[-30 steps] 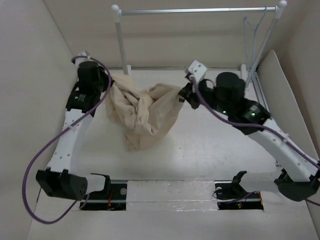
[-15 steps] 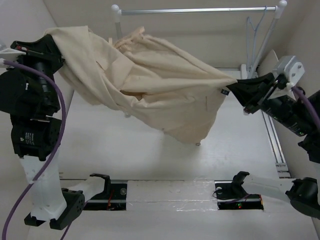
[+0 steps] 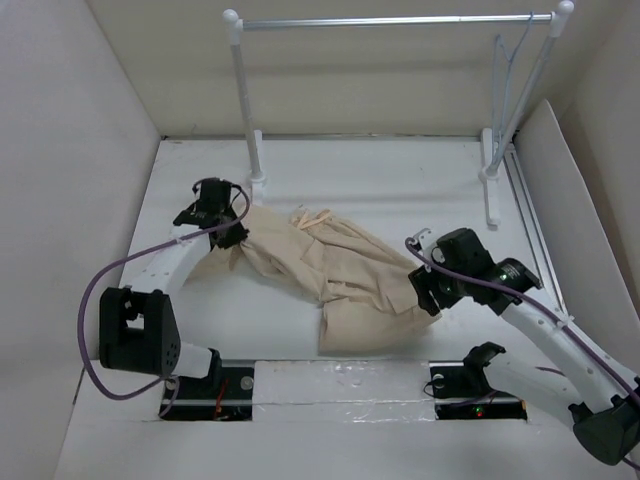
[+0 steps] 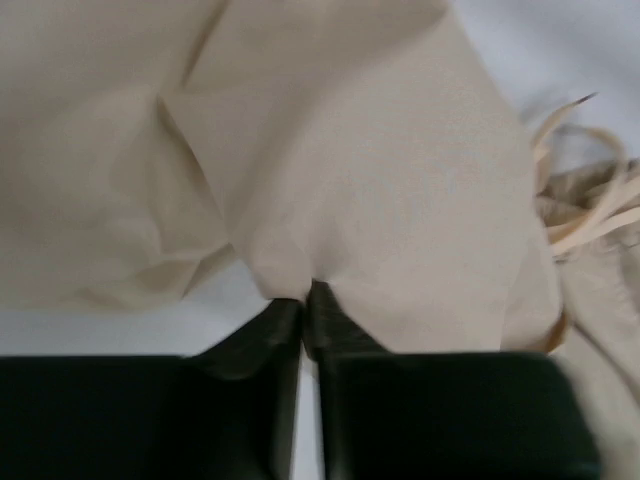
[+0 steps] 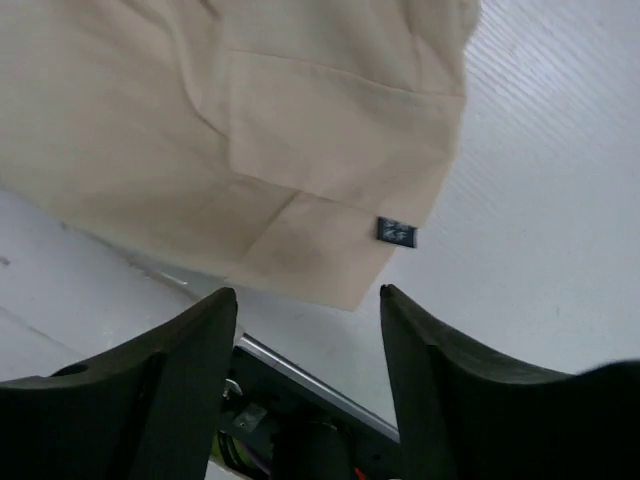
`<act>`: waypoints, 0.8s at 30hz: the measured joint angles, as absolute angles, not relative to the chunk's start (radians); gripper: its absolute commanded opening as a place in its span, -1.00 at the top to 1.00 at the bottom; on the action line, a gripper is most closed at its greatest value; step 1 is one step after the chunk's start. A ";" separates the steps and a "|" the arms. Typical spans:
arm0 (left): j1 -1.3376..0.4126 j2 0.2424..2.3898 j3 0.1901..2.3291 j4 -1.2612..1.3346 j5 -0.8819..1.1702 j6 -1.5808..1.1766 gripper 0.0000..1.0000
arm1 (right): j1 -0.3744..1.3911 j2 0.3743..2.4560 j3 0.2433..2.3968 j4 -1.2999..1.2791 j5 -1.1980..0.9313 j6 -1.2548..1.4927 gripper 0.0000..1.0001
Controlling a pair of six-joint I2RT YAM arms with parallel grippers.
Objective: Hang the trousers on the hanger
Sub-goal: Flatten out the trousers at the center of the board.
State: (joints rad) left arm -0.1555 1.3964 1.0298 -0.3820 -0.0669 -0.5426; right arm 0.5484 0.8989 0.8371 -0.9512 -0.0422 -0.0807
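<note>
The beige trousers (image 3: 340, 275) lie rumpled and folded across the middle of the table, from the left gripper down to the right gripper. My left gripper (image 3: 232, 232) is shut on a fold at their left end; the wrist view shows the cloth (image 4: 330, 190) pinched between the black fingertips (image 4: 285, 312). My right gripper (image 3: 424, 292) stands open just off the trousers' right corner, with nothing between its jaws. That corner carries a small dark tag (image 5: 396, 232) and lies on the table ahead of the right gripper (image 5: 308, 295). The pale wire hanger (image 3: 507, 72) hangs from the rack's bar at the far right.
A white-posted rack with a silver bar (image 3: 385, 21) stands at the back, its posts (image 3: 244, 110) on feet on the table. A tilted board (image 3: 565, 180) leans at the right wall. The arms' base mounts (image 3: 478, 395) sit at the near edge.
The trousers, held stretched in the air between both grippers half a second ago, now lie on the table. Both arms have come down. The right gripper has opened and let go of its corner.
</note>
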 measured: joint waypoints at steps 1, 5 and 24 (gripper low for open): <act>-0.155 1.386 0.981 -0.402 -0.056 -0.553 0.54 | 0.550 0.889 0.842 -0.971 -0.063 -0.089 -0.49; -0.154 1.222 0.891 -0.466 -0.037 -0.599 -0.37 | 0.551 0.910 0.970 -0.992 -0.094 -0.117 -0.64; 0.228 1.232 0.789 -0.351 -0.112 -0.744 -0.76 | 0.550 2.075 1.588 -0.380 -0.352 -0.238 -0.72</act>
